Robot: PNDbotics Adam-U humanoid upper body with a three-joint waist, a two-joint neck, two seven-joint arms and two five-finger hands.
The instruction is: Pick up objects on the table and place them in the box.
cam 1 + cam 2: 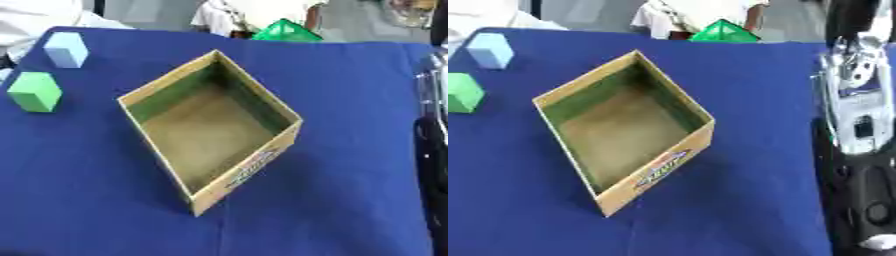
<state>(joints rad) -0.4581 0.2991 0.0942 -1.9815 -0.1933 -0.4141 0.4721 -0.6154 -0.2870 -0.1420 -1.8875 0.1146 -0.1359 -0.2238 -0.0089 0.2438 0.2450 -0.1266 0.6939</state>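
An open, empty cardboard box (pixel 282 111) stands cornerwise in the middle of the blue table (pixel 350 80). Left of it sits a green cube (pixel 35 91). A light blue cube (pixel 66 49) lies further back at the far left. A green pyramid-shaped piece (pixel 285 31) shows beyond the table's far edge. My right arm (pixel 859 115), silver and black, runs along the right edge of the right eye view, well apart from the box. Its hand shows at the upper right. The left hand does not show.
A printed label (pixel 661 170) marks the box's near right wall. People stand beyond the far edge. Bare blue cloth lies in front of the box and between the box and my right arm.
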